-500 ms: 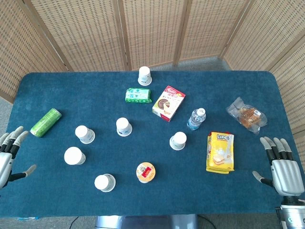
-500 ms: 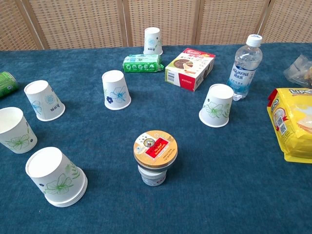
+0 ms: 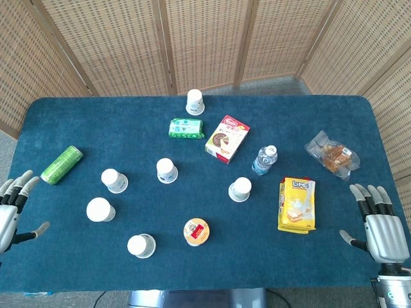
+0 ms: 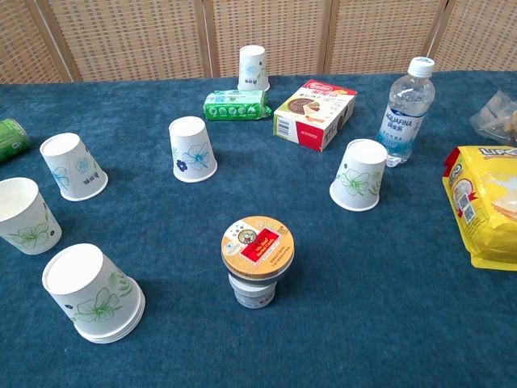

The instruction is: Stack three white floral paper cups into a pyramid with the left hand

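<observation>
Five paper cups (image 3: pixel 166 170) upside down, one upright

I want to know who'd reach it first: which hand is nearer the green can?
Left. The left hand sits at the table's near-left edge, just below the green can; the right hand is across the table at the near-right edge.

You have six paper cups (image 3: pixel 166 170) on the tabletop (image 3: pixel 128 122), five upside down and one upright. There is also one green can (image 3: pixel 61 164), one green packet (image 3: pixel 186 128), one red box (image 3: pixel 227 138), one water bottle (image 3: pixel 264 160), one yellow bag (image 3: pixel 297 204), one clear bag (image 3: pixel 331 154) and one lidded tub (image 3: pixel 196 231).
</observation>
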You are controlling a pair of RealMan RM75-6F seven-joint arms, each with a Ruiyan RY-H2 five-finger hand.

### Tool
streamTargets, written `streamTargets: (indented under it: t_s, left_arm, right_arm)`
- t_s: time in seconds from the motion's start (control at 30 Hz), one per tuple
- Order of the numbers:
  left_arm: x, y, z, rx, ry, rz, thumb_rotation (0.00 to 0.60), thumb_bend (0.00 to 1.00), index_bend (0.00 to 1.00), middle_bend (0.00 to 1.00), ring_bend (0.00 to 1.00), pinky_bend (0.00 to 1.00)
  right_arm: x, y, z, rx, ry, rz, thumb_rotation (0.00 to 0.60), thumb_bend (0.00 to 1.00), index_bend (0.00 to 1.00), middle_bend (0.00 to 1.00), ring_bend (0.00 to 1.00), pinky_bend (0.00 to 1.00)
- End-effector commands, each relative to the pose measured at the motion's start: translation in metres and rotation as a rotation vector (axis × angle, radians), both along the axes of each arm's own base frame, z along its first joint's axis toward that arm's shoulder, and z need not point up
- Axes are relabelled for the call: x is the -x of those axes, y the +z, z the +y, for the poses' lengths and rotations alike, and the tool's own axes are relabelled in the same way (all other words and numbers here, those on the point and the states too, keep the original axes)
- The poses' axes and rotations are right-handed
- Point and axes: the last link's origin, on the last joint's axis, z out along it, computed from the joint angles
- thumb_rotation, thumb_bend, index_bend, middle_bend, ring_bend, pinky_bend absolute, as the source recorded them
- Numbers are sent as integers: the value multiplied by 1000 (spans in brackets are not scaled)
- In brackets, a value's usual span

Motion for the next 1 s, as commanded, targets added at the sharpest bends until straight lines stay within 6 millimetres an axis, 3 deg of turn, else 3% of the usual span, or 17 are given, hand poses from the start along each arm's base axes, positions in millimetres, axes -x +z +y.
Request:
streamTargets:
  t_s: [0.03,0.23,0.53,0.83,1.0]
  left_arm:
    - [0,0,1,3,0,-4,600,249,0,0,0,0]
    - [1,0,13,39,2,-21,600,249,0,0,0,0]
    - [-3,6,68,133,17,-19,600,250,0,0,0,0]
    - [-40,-7,125,229,-59,94,600,250,0,0,0,0]
    - [-56,-21,142,284,-55,169,600,251,0,0,0,0]
  right_arm:
    - [0,0,1,0,-2,2,600,0,0,0,0,0]
    - [2,3,2,11,-14,-10,600,0,0,0,0,0]
    - [3,2,-1,6,-25,-15,600,0,0,0,0,0]
    - [5,0,-4,1,-35,-21,600,0,0,0,0,0]
    - [6,1,-4,4,-42,-24,600,0,0,0,0,0]
